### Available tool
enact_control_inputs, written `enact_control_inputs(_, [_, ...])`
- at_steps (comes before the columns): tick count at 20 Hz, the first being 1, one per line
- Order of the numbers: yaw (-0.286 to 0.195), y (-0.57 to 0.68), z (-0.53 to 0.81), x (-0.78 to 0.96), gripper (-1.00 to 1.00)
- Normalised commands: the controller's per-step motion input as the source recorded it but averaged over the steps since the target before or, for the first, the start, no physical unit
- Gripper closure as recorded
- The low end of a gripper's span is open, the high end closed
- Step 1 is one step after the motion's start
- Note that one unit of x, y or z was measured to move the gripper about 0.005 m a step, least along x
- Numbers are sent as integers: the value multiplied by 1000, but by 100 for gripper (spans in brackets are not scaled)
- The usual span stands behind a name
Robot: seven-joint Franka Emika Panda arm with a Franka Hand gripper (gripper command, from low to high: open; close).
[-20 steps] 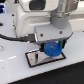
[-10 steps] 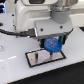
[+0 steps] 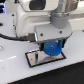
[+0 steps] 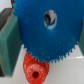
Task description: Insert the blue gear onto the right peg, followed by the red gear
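Observation:
My gripper (image 3: 53, 44) is shut on the blue gear (image 3: 52, 50) and holds it just above the grey black-rimmed plate (image 3: 34, 58). In the wrist view the blue gear (image 4: 47, 32) fills most of the picture, its centre hole showing, with the green fingers (image 4: 7, 42) at both sides of its rim. The red gear (image 4: 35, 70) lies below it, partly covered by the blue gear's teeth. The gear and my gripper hide the right peg in the exterior view. Whether the peg stands in the hole I cannot tell.
The white arm and its black cable fill the upper part of the exterior view. The plate lies on a white table (image 3: 70, 72).
The blue gear, held in my gripper, has sunk a little closer to the plate.

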Motion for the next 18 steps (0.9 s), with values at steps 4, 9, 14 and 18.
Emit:
enact_control_inputs(4, [0, 126, -7, -179, 100])
enact_control_inputs(9, [0, 2, 27, -226, 100])
enact_control_inputs(14, [0, -48, -90, -139, 100])
enact_control_inputs(18, [0, -67, -240, 37, 100])
